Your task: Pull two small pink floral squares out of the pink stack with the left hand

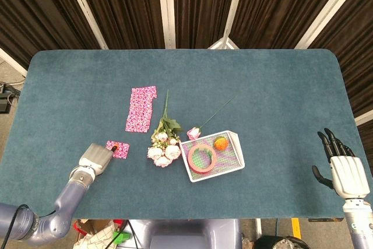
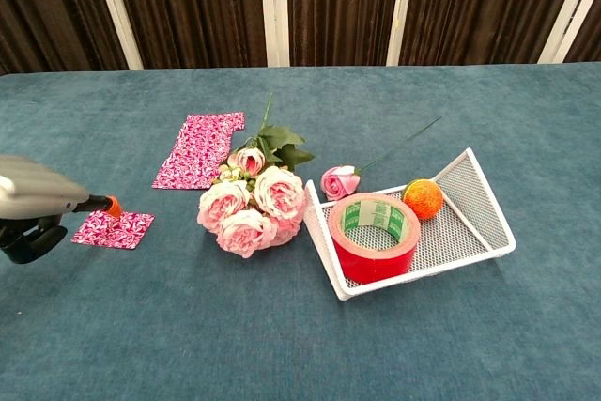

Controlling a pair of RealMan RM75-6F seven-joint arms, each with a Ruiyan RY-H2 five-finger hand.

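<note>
The pink floral stack (image 1: pixel 141 108) (image 2: pixel 199 149) lies flat on the teal table, left of the bouquet. One small pink floral square (image 1: pixel 118 149) (image 2: pixel 114 229) lies apart from it, nearer the front edge. My left hand (image 1: pixel 96 158) (image 2: pixel 36 206) is just left of that square, fingers curled in, with one orange fingertip (image 1: pixel 116 146) (image 2: pixel 113 206) just above the square. At the front right corner my right hand (image 1: pixel 341 164) hovers with fingers apart and nothing in it; the chest view does not show it.
A bouquet of pale pink roses (image 1: pixel 163 147) (image 2: pixel 252 204) lies right of the square. A single rose (image 2: pixel 340 181) lies beside a white mesh basket (image 1: pixel 236 157) (image 2: pixel 484 199) that contains a red tape roll (image 2: pixel 373 232) and an orange ball (image 2: pixel 423 197).
</note>
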